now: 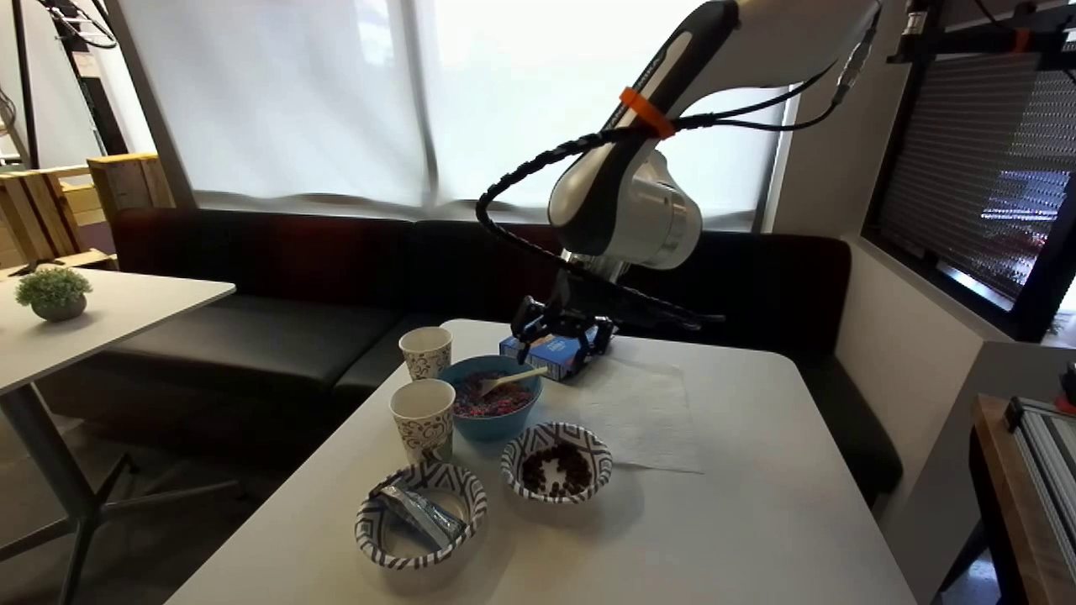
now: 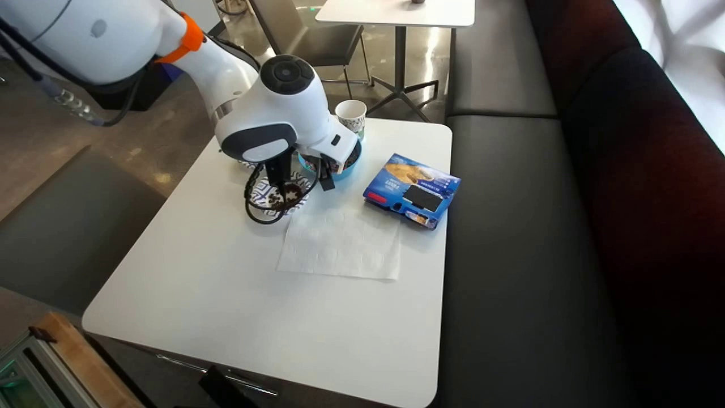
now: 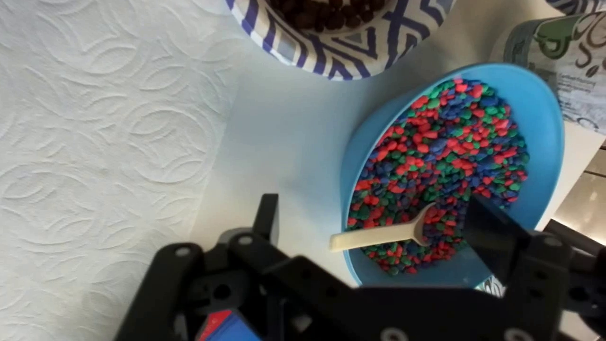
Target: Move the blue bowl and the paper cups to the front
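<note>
The blue bowl (image 1: 496, 427) stands upright on the table, filled with red, blue and green bits. A cream scoop (image 1: 513, 378) lies in it. The bowl also shows in an exterior view (image 2: 346, 171), partly behind the arm, and in the wrist view (image 3: 544, 137). Two white paper cups with a printed swirl pattern, a nearer one (image 1: 423, 424) and a farther one (image 1: 427, 351), stand upright beside it. My gripper (image 1: 551, 357) is open and empty above the bowl's side. In the wrist view (image 3: 374, 206), one finger overlaps the bowl's inside, the other the table beside it.
A patterned bowl with brown beads (image 1: 556, 462) stands close to the blue bowl. Another patterned bowl holds a silver-blue packet (image 1: 420, 512). A blue box (image 2: 413, 190) lies near the table edge by the bench. A white paper towel (image 2: 342, 243) lies flat on the table.
</note>
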Controlling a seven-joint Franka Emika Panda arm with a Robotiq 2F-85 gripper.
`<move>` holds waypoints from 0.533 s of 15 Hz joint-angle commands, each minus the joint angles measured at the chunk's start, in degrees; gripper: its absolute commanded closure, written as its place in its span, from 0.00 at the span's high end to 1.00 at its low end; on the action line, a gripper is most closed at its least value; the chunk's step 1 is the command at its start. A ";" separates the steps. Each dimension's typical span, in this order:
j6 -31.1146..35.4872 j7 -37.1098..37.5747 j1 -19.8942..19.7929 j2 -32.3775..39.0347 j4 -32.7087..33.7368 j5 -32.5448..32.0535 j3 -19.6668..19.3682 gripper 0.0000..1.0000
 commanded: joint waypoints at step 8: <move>2.18 -5.93 -8.63 4.83 3.01 4.31 10.23 0.68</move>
